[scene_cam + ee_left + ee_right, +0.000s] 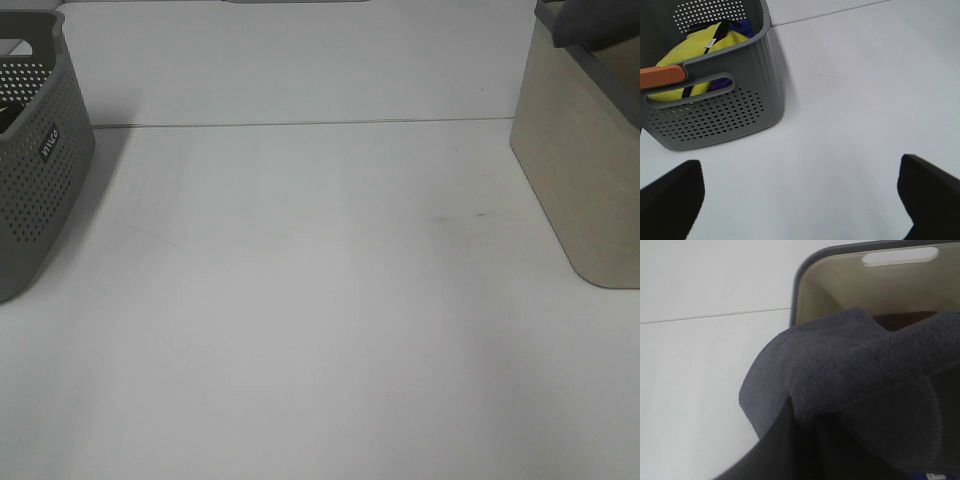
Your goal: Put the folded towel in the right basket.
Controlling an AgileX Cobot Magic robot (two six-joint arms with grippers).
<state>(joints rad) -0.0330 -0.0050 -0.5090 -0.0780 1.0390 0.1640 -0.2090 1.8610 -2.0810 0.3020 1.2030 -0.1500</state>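
The folded towel (850, 365) is dark grey-blue. It fills most of the right wrist view and hangs over the open top of the beige right basket (805, 270). My right gripper is shut on the towel; both dark fingers show at the cloth. In the high view the towel (590, 25) shows at the top right, above the right basket (575, 170). My left gripper (800, 200) is open and empty above the table, near the grey basket (715, 120). Neither arm shows in the high view.
The grey perforated basket (35, 170) stands at the table's left edge. It holds a yellow cloth (695, 55) and something blue (742, 25). An orange handle piece (662, 76) sits on its rim. A seam (300, 123) crosses the white table at the back.
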